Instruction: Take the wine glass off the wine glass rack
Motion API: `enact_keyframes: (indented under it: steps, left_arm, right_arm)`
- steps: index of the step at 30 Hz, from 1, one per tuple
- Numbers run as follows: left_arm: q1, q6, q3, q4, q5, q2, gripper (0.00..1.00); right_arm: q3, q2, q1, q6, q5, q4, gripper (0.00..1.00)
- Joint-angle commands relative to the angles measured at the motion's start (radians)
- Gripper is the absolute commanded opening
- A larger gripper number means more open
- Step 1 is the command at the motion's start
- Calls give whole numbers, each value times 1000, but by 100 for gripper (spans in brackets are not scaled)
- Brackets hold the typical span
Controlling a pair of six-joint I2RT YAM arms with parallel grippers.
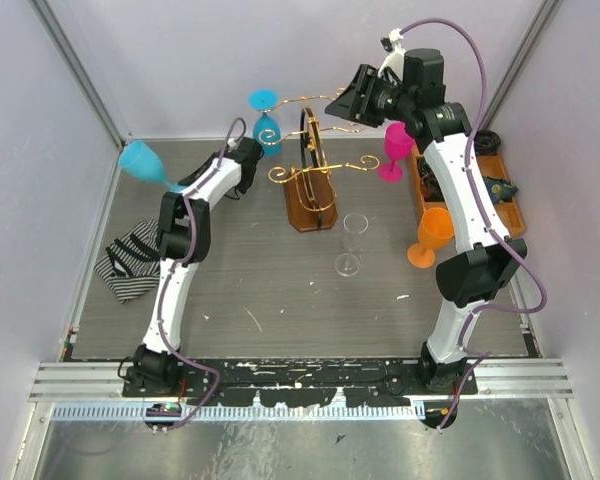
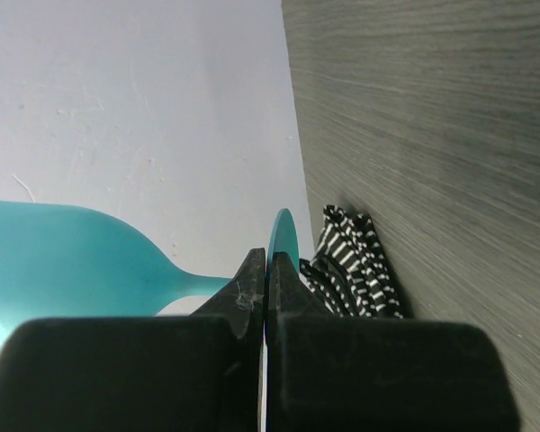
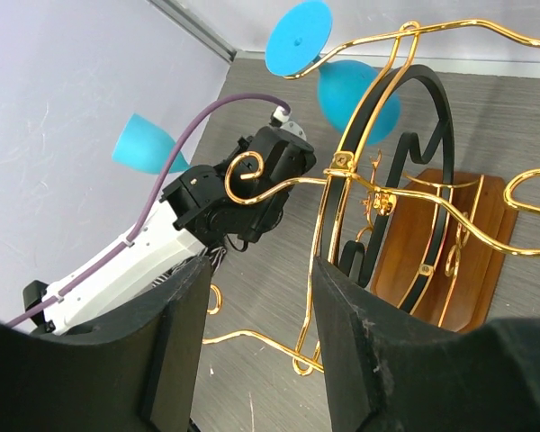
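The teal wine glass [image 1: 145, 162] is hanging sideways, well left of the wine glass rack [image 1: 310, 170], with the jaws of the left gripper [image 2: 266, 270] clamping its stem. It is probably needing lowering onto the worktop [image 1: 280, 290] clear of the striped cloth [image 1: 130, 260]. The jaws of the right gripper [image 3: 259, 288] are partly open.

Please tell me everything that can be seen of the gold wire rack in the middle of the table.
The rack is a stand of thin, shiny gold wire, seemingly metal, with curled arms on both sides, a black arch in its middle and a brown wooden base. It stands upright, far back on the table. A blue glass hangs upside down from one far arm. The right gripper, jaws open, hovers near its top, apparently not touching it.
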Motion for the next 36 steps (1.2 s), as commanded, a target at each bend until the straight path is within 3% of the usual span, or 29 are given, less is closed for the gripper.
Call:
enact_keyframes:
  steps: [1, 6, 36]
  left_arm:
    - [5, -212, 34, -222, 22, 59, 0]
    - [41, -321, 52, -282, 31, 109, 0]
    - [75, -353, 126, -231, 154, 209, 0]
  right_arm:
    - [-11, -17, -4, 12, -36, 69, 54]
    - [-22, -17, -5, 12, -38, 75, 54]
    - [-8, 12, -6, 34, -61, 90, 53]
